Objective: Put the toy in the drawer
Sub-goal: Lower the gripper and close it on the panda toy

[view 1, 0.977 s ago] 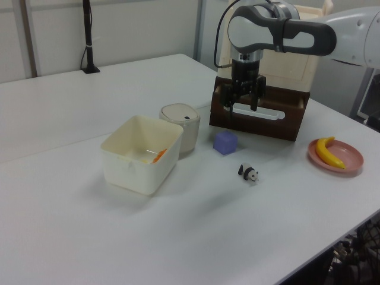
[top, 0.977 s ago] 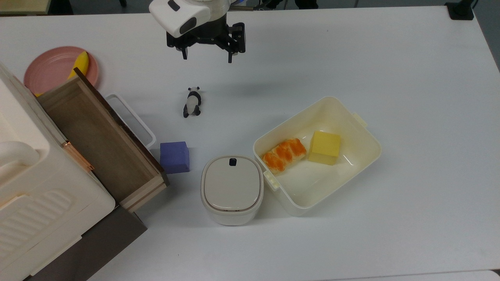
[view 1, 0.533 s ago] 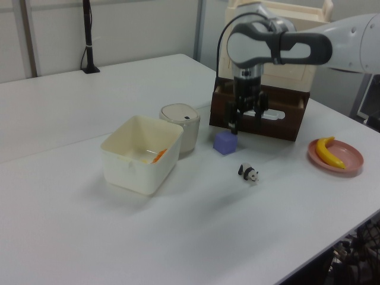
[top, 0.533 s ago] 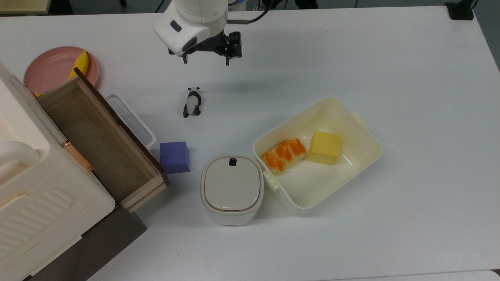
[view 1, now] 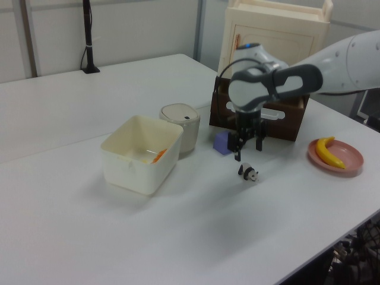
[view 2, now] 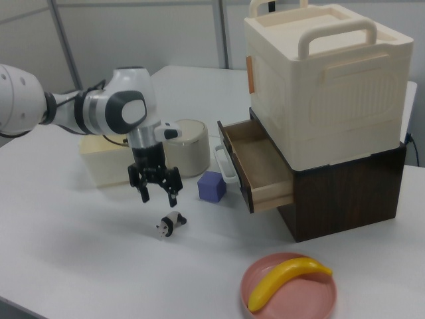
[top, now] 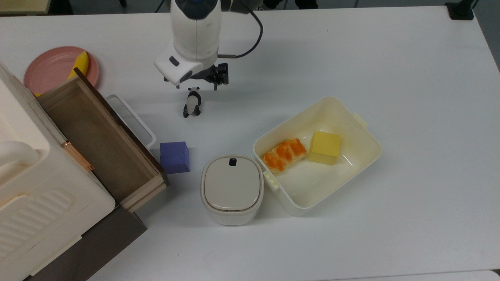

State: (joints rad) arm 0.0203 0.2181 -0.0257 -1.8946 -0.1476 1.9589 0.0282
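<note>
The black two-finger gripper (view 2: 158, 196) hangs with fingers spread apart, holding nothing, just above the tiny black-and-white panda toy (view 2: 170, 224) on the white table (view 2: 80, 266).

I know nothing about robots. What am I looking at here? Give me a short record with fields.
toy: small panda lying on the white table, not held
gripper: fingers open, hanging just above the panda
drawer: pulled open, nothing inside
beside drawer: purple block
tub: holds a yellow cube and an orange-topped pastry
lidded pot: shut, next to the tub
plate: pink, with a banana
</note>
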